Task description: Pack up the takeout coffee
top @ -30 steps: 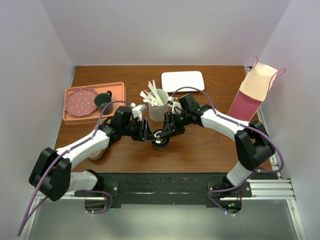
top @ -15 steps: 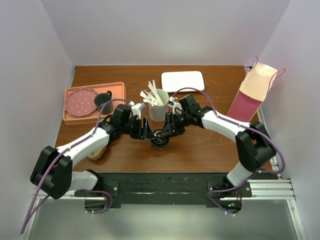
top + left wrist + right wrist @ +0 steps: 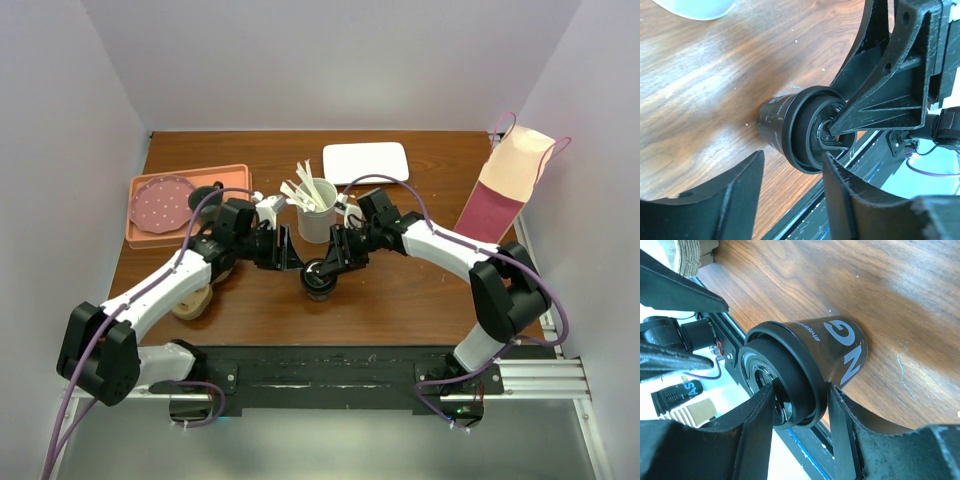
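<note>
Top external: the takeout coffee (image 3: 320, 279) stands upright on the tabletop (image 3: 400, 300), near-centre, just in front of the white cup of stirrers (image 3: 316, 222).

Risks, left to right:
- The left jaws sit just beside the coffee. A lift that swings leftward could clip them.
- The stirrer cup is close behind and easy to knock on the way up.
- The right jaws grip high, at the lid. If the lid is only pressed on, I judge it could pop off under load and drop the cup.
- The paper bag (image 3: 510, 180) leans at the far right wall, well apart. That means a long carry with more chance of slip.

Positions:
- Left wrist: left jaws about half open, holding nothing. The coffee lies just beyond their tips, in line with the gap.
- Right wrist: right jaws closed onto the lid rim, one finger each side, both apparently touching.
</note>
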Available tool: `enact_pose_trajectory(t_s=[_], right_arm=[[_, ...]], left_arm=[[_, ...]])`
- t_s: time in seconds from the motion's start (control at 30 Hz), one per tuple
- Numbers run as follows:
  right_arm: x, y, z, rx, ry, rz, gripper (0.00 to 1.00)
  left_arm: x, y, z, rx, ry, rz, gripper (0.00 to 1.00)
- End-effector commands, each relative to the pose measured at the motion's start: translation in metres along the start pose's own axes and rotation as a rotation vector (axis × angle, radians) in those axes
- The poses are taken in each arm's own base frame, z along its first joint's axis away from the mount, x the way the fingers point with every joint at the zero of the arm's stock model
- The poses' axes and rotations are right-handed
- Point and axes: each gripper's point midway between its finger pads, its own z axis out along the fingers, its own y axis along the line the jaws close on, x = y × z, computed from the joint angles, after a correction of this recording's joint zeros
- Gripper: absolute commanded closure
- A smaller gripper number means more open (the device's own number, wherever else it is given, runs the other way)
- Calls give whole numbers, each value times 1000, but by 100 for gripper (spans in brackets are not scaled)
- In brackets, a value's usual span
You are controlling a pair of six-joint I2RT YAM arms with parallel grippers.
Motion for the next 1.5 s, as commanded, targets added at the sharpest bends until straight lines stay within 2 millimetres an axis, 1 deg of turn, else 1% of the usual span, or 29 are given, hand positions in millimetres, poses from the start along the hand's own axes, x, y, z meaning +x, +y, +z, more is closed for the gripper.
enact_pose_trajectory(t_s=[0.0, 0.17, 0.3, 0.47, 0.57, 0.7, 0.83, 0.87, 0.97, 1.1, 1.23, 1.27, 1.33, 1.4, 1.47], right_arm=[[10, -15, 5, 49, 51, -26, 54], [18, -22, 7, 60, 82, -25, 54], [18, -22, 8, 57, 82, -19, 54], [18, -21, 7, 57, 80, -21, 54], [18, -20, 7, 54, 80, -21, 54], [16, -19, 8, 52, 71, -18, 55], [16, -20, 9, 48, 67, -8, 55], [16, -20, 10, 47, 64, -8, 55], [19, -22, 10, 47, 64, -3, 56], [25, -29, 12, 63, 73, 7, 57], [31, -38, 14, 90, 72, 17, 58], [31, -39, 14, 92, 68, 20, 58], [34, -42, 15, 98, 66, 26, 59], [36, -45, 14, 109, 64, 32, 59], [37, -45, 13, 115, 61, 32, 59]], left_arm=[[-11, -1, -4, -6, -20, -3, 51], [-14, 7, 2, -25, -19, 0, 58], [-9, 9, 9, -6, -3, -4, 58], [-8, 5, 14, 32, -4, -8, 57], [-5, 8, 16, 30, 1, -12, 57], [7, 17, 21, 9, 35, -33, 58], [21, 36, 25, -65, 69, -47, 58], [28, 41, 26, -82, 93, -53, 58], [35, 47, 28, -99, 115, -58, 59], [44, 57, 30, -140, 152, -77, 60], [54, 72, 27, -223, 184, -95, 61], [60, 76, 27, -238, 195, -108, 61], [66, 80, 26, -252, 207, -124, 61], [68, 79, 26, -252, 210, -130, 61], [56, 69, 24, -225, 187, -116, 60]])
